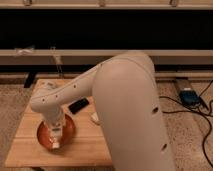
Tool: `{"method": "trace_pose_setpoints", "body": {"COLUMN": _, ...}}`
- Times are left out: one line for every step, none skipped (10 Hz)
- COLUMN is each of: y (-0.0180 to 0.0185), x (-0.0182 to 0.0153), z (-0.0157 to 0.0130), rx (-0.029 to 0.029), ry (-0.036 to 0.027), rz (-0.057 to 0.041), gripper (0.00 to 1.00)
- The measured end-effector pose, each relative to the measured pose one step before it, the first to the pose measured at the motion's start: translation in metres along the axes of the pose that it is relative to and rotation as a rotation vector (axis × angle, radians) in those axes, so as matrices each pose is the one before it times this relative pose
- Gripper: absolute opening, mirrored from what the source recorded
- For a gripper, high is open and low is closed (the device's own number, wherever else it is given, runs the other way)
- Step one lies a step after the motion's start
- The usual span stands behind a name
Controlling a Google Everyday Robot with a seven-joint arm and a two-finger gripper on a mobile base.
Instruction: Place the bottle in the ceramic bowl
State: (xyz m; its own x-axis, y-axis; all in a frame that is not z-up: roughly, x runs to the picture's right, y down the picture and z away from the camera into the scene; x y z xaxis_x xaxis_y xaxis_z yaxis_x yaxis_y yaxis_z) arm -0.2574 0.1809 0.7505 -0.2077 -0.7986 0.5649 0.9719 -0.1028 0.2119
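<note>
The claw (pixel 55 136) is seen lowered over the ceramic bowl (pixel 66 131), which sits on the wooden surface (pixel 85 145) toward its 9 o'clock side. Whether the claw is apart or together cannot be told, since the wrist hides it from above. A pale upright object, taken to be the bottle (pixel 55 141), is seen directly beneath the wrist, inside the bowl's rim toward its 7 o'clock edge; whether its base touches the glaze cannot be told. The step in hand is judged to be the release. It is done well if the bottle was first lowered until its base was seated on the bowl floor, then let go without sideways drag, because the shallow curved wall could tip a tall bottle set near the rim. A placement nearer the bowl's centre would be steadier. A straight upward withdrawal is advised, so that the bottle is not knocked. 1 dark flat object (pixel 78 105) lies at the bowl's 1 o'clock, and 1 small pale object (pixel 94 118) lies just beside it at 3 o'clock; both should be left undisturbed.
</note>
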Motion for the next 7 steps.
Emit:
{"method": "trace_pose_setpoints", "body": {"y": 0.00104, "x": 0.00292, "z": -0.00229, "rx": -0.00334, "ry": 0.00712, "rz": -0.00019, "gripper": 0.80}}
{"method": "trace_pose_setpoints", "body": {"y": 0.00114, "x": 0.00286, "z": -0.00306, "rx": -0.00322, "ry": 0.00839, "rz": -0.00040, "gripper": 0.80}}
{"method": "trace_pose_setpoints", "body": {"y": 0.00224, "x": 0.00346, "z": -0.00360, "rx": -0.00368, "ry": 0.01074, "rz": 0.00045, "gripper": 0.80}}
{"method": "trace_pose_setpoints", "body": {"y": 0.00328, "x": 0.00436, "z": -0.00496, "rx": -0.00236, "ry": 0.01345, "rz": 0.00347, "gripper": 0.80}}
{"method": "trace_pose_setpoints", "body": {"y": 0.00489, "x": 0.00488, "z": -0.00379, "rx": -0.00074, "ry": 0.01114, "rz": 0.01003, "gripper": 0.80}}
{"method": "trace_pose_setpoints", "body": {"y": 0.00143, "x": -0.00105, "z": 0.00064, "rx": -0.00552, "ry": -0.00384, "rz": 0.00129, "gripper": 0.80}}
{"method": "trace_pose_setpoints", "body": {"y": -0.00188, "x": -0.00056, "z": 0.00003, "rx": 0.00145, "ry": -0.00075, "rz": -0.00120, "gripper": 0.80}}
